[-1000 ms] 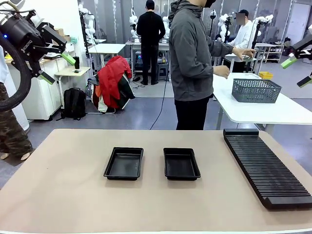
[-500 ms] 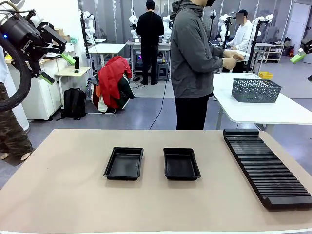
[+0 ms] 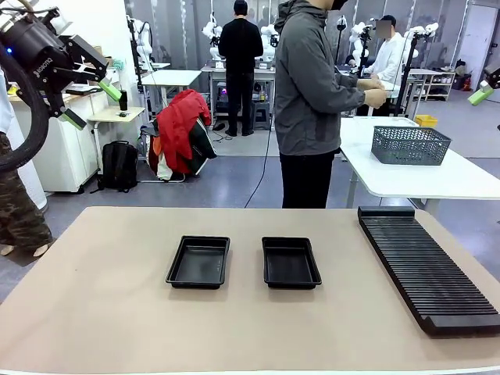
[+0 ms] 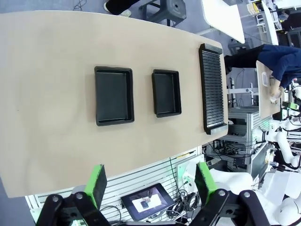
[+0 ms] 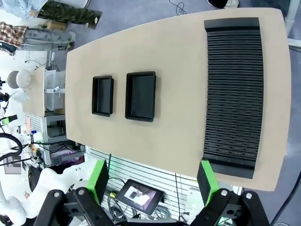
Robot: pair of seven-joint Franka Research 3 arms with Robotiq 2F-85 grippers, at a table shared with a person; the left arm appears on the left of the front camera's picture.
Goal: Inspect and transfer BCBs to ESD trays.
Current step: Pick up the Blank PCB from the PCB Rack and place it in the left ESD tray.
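Front view: two black trays lie side by side in the middle of the desk (image 3: 101, 312), the left tray (image 3: 198, 262) and the right tray (image 3: 291, 264), near each other but apart, both bare inside. Their long axes run from the robot's edge toward the person's, parallel to the long ribbed rack (image 3: 426, 266), which sits well apart on the right arm's side. The rack's slots look unfilled, though they are too fine to be sure. Where the BCBs are cannot be told. The person (image 3: 308, 94) stands at the far edge, turned toward a white side table (image 3: 437, 176), with hands (image 3: 373, 92) together near the chest. Whether they hold anything is too small to judge.

The left fingers (image 4: 97, 184) are spread wide and grasp nothing. They hang high over the desk's left end, angled down toward it, and the left wrist view looks down on both trays and the rack. The right fingers (image 5: 99, 180) are spread and empty too, high off to the right, with one green tip at the front view's right edge.

By the look of it, the transfer has not begun. The left tray lies nearer the left arm. The right tray sits about mid-desk, a little toward the right arm, and the rack is plainly the right arm's reach. Both pairs of fingers are well above and apart from the trays. When BCBs come, each would probably need its long side turned along the tray's near-to-far axis before it is set down.
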